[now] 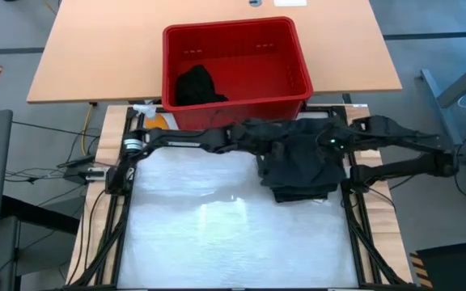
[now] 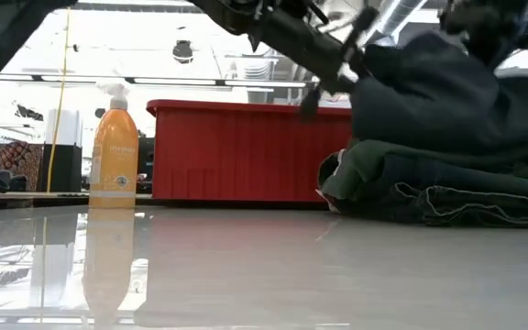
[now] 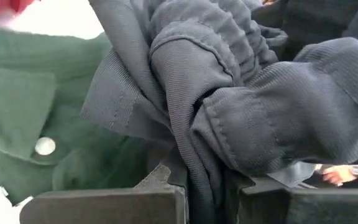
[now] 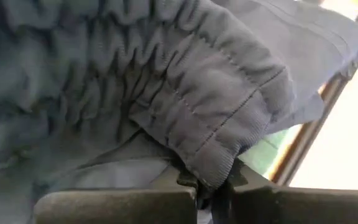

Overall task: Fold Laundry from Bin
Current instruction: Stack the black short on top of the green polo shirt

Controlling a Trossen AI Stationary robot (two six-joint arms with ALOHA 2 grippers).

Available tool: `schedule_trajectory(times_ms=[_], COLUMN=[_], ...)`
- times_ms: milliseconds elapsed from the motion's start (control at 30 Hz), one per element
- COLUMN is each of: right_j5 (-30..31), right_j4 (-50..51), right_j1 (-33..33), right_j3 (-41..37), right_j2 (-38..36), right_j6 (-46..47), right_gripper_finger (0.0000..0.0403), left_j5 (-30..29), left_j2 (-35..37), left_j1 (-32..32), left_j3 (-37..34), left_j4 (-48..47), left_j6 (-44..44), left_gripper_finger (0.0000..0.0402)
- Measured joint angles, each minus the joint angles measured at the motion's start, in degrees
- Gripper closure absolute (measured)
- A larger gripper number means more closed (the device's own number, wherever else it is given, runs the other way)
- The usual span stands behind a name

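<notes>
A charcoal garment with a gathered elastic band (image 1: 294,141) hangs between my two grippers, just above a stack of folded dark and olive-green laundry (image 1: 302,184) at the right of the white mat. My left gripper (image 1: 253,139) is shut on the garment's left end and my right gripper (image 1: 330,144) on its right end. In the low view the held garment (image 2: 438,92) sags onto the stack (image 2: 438,192). Behind them stands the red bin (image 1: 241,113), with one black garment (image 1: 196,85) lying on its floor. My left gripper (image 3: 204,186) pinches a bunched fold of the charcoal cloth (image 3: 197,155) between its two fingers, several layers together. The fingers come nearly level from the table's left. The cloth rises from the fingers in thick folds over the olive-green piece (image 3: 23,112). My right gripper (image 4: 207,183) pinches the ribbed, stitched end of the gathered elastic band (image 4: 213,162) between its two fingers. It slants down from the table's right side. The band spreads away from the fingers, puckered and slack.
An orange spray bottle (image 2: 115,156) stands at the mat's far left corner, next to the bin (image 2: 236,151). The white mat (image 1: 217,234) lies bare in front of and left of the stack. A wooden table (image 1: 95,48) carries the bin's far part.
</notes>
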State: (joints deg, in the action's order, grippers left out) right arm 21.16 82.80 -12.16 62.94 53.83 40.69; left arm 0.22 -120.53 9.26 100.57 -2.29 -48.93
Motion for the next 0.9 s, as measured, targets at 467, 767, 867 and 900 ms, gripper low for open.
schedule_trajectory(times_ms=[467, 767, 867, 900], right_j5=[3.2, 1.3, -2.8, -5.1], right_j4=[-6.2, -4.0, -6.3, -8.4], right_j1=[-11.9, -14.7, -13.8, -12.9], right_j3=[-12.6, -1.6, 0.8, 0.6], right_j2=[-4.1, -4.0, -5.0, -5.7], right_j6=[-5.4, -10.8, -10.6, -10.6], right_gripper_finger=[0.0264, 0.0162, 0.0157, 0.0156], left_j5=[-0.3, 1.6, 3.6, 5.0], left_j2=[-5.3, -5.1, -5.1, -5.1], left_j1=[2.1, 2.4, 3.0, 3.3], left_j3=[2.8, 3.3, 3.5, 3.9], left_j4=[-6.5, -6.5, -6.7, -7.3], left_j6=[-2.0, -1.1, 0.5, 1.5], left_gripper_finger=[0.0356, 0.0338, 0.0328, 0.0324])
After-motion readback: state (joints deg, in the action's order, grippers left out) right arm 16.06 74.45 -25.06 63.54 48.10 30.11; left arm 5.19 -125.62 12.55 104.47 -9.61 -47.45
